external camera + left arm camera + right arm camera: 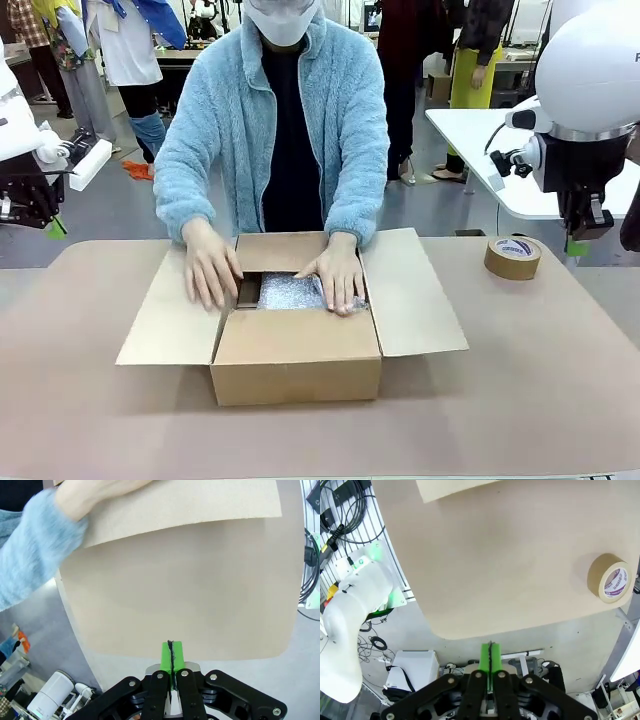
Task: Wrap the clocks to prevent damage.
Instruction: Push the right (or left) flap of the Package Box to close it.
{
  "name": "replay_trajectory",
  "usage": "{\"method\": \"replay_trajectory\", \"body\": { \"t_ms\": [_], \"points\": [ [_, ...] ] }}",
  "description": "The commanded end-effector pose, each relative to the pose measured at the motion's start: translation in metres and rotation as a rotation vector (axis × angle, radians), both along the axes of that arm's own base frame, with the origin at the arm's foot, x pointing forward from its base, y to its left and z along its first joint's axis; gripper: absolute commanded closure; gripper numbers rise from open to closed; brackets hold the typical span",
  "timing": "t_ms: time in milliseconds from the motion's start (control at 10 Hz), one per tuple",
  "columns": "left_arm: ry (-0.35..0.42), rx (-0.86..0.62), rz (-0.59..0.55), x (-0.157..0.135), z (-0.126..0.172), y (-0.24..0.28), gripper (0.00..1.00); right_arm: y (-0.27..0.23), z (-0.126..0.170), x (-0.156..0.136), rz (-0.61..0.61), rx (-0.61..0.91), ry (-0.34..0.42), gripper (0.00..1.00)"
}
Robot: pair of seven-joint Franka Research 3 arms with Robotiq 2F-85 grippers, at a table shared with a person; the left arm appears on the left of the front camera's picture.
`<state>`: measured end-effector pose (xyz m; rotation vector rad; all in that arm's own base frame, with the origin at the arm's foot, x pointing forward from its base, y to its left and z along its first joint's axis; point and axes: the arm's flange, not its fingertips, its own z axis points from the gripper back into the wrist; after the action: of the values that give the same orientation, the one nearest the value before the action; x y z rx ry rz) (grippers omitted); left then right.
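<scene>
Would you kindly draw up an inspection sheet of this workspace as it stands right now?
Surface: tan rounded table, no spills seen.
Job's things: open brown cardboard box, flaps spread; silvery bubble-wrapped bundle inside. One of the person's hands rests on the bundle, the other hand at the box's inner edge.
Clutter: roll of brown packing tape lying flat, right of the box.
Grippers: left gripper and right gripper, jaws shut, holding nothing, raised by the table's sides.
Cables: black cables on a rack beside the table.
Surroundings: white table behind; people standing farther off.
</scene>
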<state>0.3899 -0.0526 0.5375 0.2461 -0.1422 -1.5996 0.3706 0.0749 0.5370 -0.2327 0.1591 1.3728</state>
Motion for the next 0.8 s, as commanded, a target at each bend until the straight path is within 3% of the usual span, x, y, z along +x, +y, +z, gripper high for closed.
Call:
{"method": "replay_trajectory", "body": {
  "t_ms": [0, 700],
  "points": [
    [0.007, 0.001, 0.004, -0.0003, 0.0019, 0.0007, 1.00, -0.0004, 0.0003, -0.0012, -0.018, -0.020, -0.001, 0.99],
    [0.007, 0.001, 0.004, -0.0003, 0.0019, 0.0007, 1.00, -0.0004, 0.0003, -0.0012, -0.018, -0.020, -0.001, 0.99]
  ]
}}
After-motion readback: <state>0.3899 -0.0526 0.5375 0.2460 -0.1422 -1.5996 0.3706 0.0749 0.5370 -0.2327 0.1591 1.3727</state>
